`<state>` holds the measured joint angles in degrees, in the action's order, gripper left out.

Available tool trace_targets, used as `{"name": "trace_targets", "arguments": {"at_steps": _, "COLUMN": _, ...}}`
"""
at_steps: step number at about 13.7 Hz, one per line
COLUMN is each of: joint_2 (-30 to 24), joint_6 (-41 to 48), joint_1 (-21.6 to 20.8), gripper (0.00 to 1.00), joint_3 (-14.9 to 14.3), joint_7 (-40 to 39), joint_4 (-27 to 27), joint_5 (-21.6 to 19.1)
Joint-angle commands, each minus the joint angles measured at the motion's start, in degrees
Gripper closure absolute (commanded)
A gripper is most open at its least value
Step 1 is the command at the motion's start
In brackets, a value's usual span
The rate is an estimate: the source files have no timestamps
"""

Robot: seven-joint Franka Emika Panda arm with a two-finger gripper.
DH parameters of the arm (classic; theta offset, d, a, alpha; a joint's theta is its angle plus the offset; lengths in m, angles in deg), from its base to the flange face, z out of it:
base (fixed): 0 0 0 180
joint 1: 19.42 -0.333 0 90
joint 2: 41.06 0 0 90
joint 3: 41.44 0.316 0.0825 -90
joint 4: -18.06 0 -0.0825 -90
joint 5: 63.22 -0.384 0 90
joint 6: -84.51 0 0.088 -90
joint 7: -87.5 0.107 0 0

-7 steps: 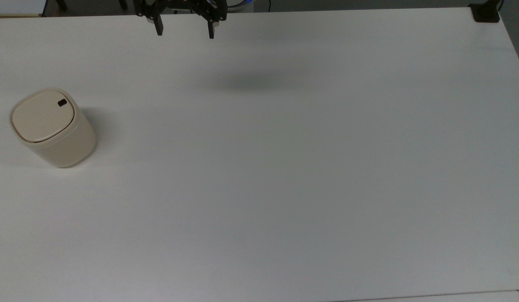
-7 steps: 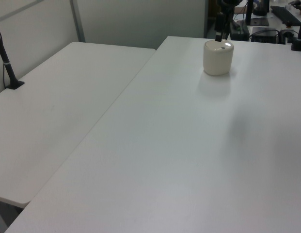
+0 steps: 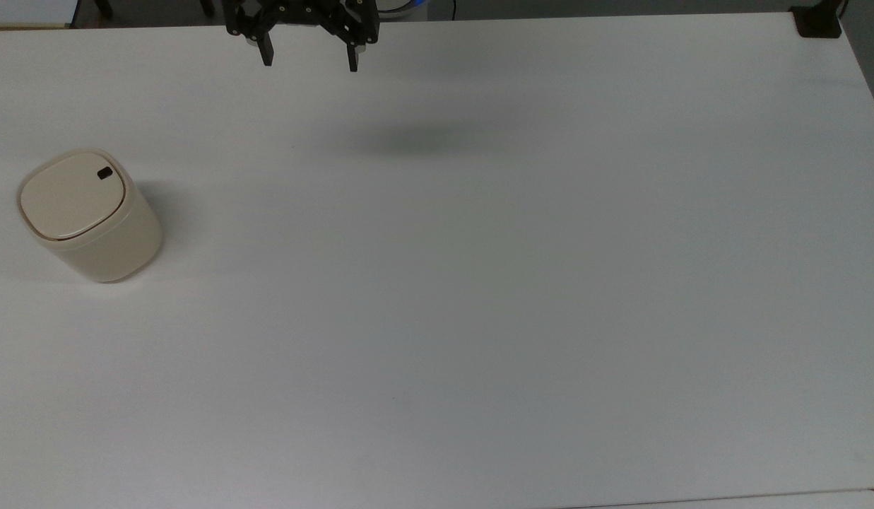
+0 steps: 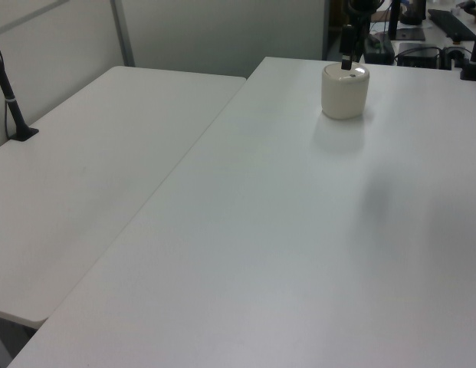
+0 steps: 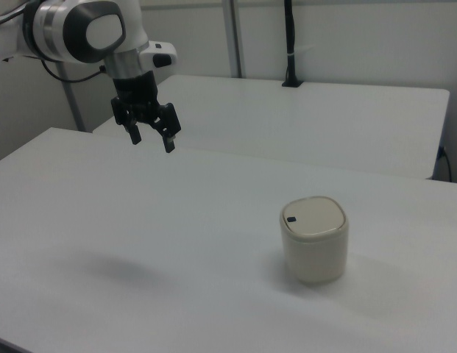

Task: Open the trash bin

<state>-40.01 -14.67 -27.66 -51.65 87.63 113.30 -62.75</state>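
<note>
White table (image 3: 479, 297) carries one trash bin (image 3: 90, 215), upright at the top view's left, lid shut flat, black latch (image 3: 104, 173) visible. Gripper (image 3: 309, 62) hangs above the far edge, fingers spread, grasping nothing, well apart from the bin.

trash bin (image 4: 346, 91) sitting upright at 1 o'clock on the white bench (image 4: 299, 230), lid closed | second bench (image 4: 92, 153) lying at 9 o'clock | dark post (image 4: 9, 92) standing at 10 o'clock

white table (image 3: 521, 297) | second white table (image 4: 92, 169) alongside | black post (image 4: 9, 88) standing on second table
</note>
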Motion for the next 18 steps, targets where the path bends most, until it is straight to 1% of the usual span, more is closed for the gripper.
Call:
{"name": "trace_targets", "arguments": {"at_steps": 1, "joint_2": -0.5, "joint_6": 1.0, "joint_1": 0.6, "gripper": 0.0, "joint_3": 0.2, "joint_7": -1.4, "joint_4": 0.6, "joint_5": -1.1}}
{"name": "trace_targets", "arguments": {"at_steps": 2, "joint_2": -0.5, "joint_6": 1.0, "joint_1": 0.6, "gripper": 0.01, "joint_3": 0.0, "joint_7": -1.4, "joint_4": 0.6, "joint_5": -1.0}}
{"name": "trace_targets", "arguments": {"at_steps": 3, "joint_2": -0.5, "joint_6": 1.0, "joint_1": 0.7, "gripper": 0.1, "joint_3": -0.2, "joint_7": -1.4, "joint_4": 0.6, "joint_5": -1.0}}
{"name": "trace_targets", "arguments": {"at_steps": 4, "joint_2": -0.6, "joint_6": 1.0, "joint_1": 0.7, "gripper": 0.2, "joint_3": -0.7, "joint_7": -1.4, "joint_4": 0.6, "joint_5": -1.0}}
{"name": "trace_targets", "arguments": {"at_steps": 6, "joint_2": -0.6, "joint_6": 1.0, "joint_1": 0.7, "gripper": 0.48, "joint_3": -0.9, "joint_7": -0.7, "joint_4": 0.0, "joint_5": -1.1}}
{"name": "trace_targets", "arguments": {"at_steps": 7, "joint_2": -0.5, "joint_6": 1.1, "joint_1": 0.7, "gripper": 0.59, "joint_3": -0.9, "joint_7": -0.4, "joint_4": -0.4, "joint_5": -1.1}}
{"name": "trace_targets", "arguments": {"at_steps": 8, "joint_2": -0.4, "joint_6": 1.0, "joint_1": 0.7, "gripper": 0.67, "joint_3": -0.9, "joint_7": -0.1, "joint_4": -0.6, "joint_5": -1.3}}
{"name": "trace_targets", "arguments": {"at_steps": 9, "joint_2": -0.4, "joint_6": 0.7, "joint_1": 0.8, "gripper": 0.7, "joint_3": -1.2, "joint_7": 1.9, "joint_4": -0.7, "joint_5": -1.3}}
{"name": "trace_targets", "arguments": {"at_steps": 10, "joint_2": 0.2, "joint_6": -0.4, "joint_1": 1.1, "gripper": 0.78, "joint_3": -2.8, "joint_7": 6.3, "joint_4": -1.7, "joint_5": -1.2}}
{"name": "trace_targets", "arguments": {"at_steps": 11, "joint_2": 1.8, "joint_6": -1.3, "joint_1": 1.1, "gripper": 0.84, "joint_3": -4.2, "joint_7": 9.0, "joint_4": -2.9, "joint_5": -1.2}}
{"name": "trace_targets", "arguments": {"at_steps": 13, "joint_2": 4.2, "joint_6": -1.9, "joint_1": 1.4, "gripper": 0.94, "joint_3": -6.6, "joint_7": 10.1, "joint_4": -3.8, "joint_5": -0.7}}
{"name": "trace_targets", "arguments": {"at_steps": 14, "joint_2": 5.4, "joint_6": -4.0, "joint_1": 1.6, "gripper": 0.96, "joint_3": -8.3, "joint_7": 10.2, "joint_4": -4.3, "joint_5": -0.7}}
{"name": "trace_targets", "arguments": {"at_steps": 18, "joint_2": 8.6, "joint_6": -12.9, "joint_1": 3.9, "gripper": 0.97, "joint_3": -14.6, "joint_7": 14.5, "joint_4": -4.5, "joint_5": -0.4}}
